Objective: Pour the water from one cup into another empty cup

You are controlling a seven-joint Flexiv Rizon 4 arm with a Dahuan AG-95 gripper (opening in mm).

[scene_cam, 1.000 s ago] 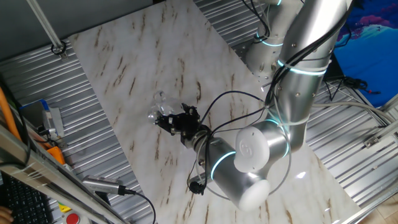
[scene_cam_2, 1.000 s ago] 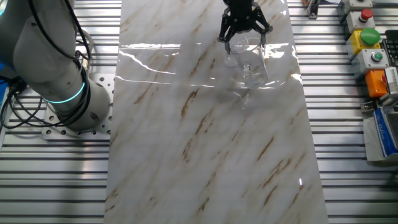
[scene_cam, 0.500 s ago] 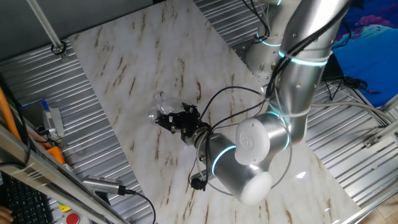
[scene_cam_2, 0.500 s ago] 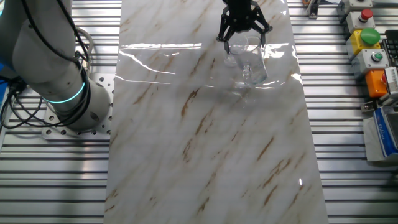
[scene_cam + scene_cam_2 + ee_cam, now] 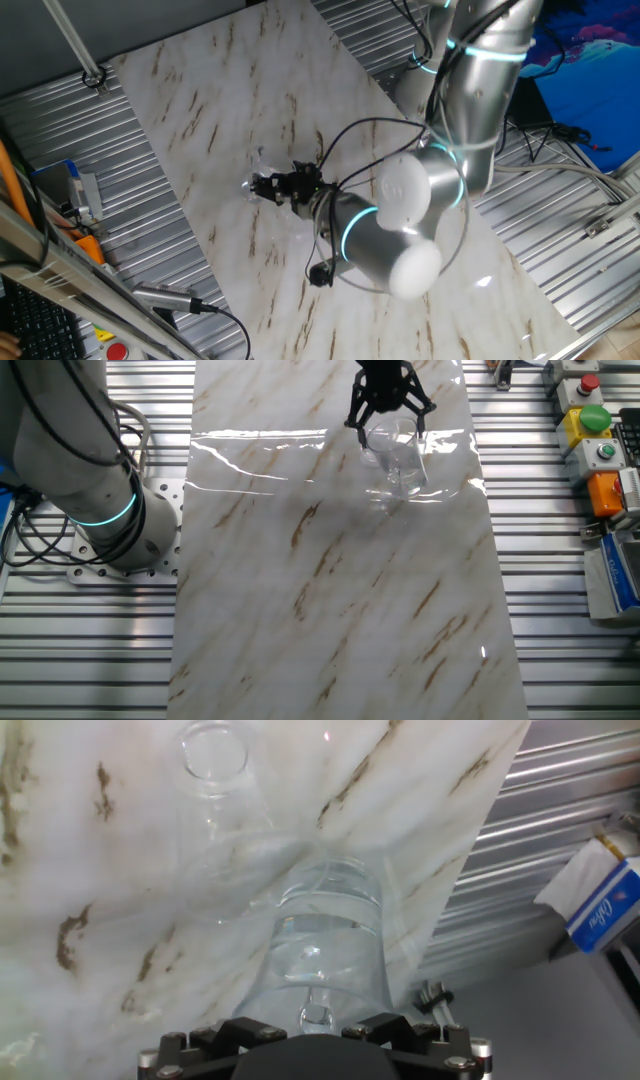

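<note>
My gripper is shut on the larger clear tumbler and holds it off the marble, leaning forward. Water shows inside as a faint line across the glass. The smaller empty cup stands upright on the marble just beyond and left of the tumbler's mouth, apart from it. From the other fixed view the gripper grips the tumbler from above, with the small cup just below it. In one fixed view the gripper sits beside the small cup. My fingertips are hidden behind the glass.
The marble sheet lies on a ribbed metal table. A blue and white box sits off the sheet to the right. Button boxes stand at the table's right edge, and the arm's base is on the left.
The wrist has turned and the tumbler now leans further over and sits a little higher, nearer the small cup. The arm's elbow has swung upward.
</note>
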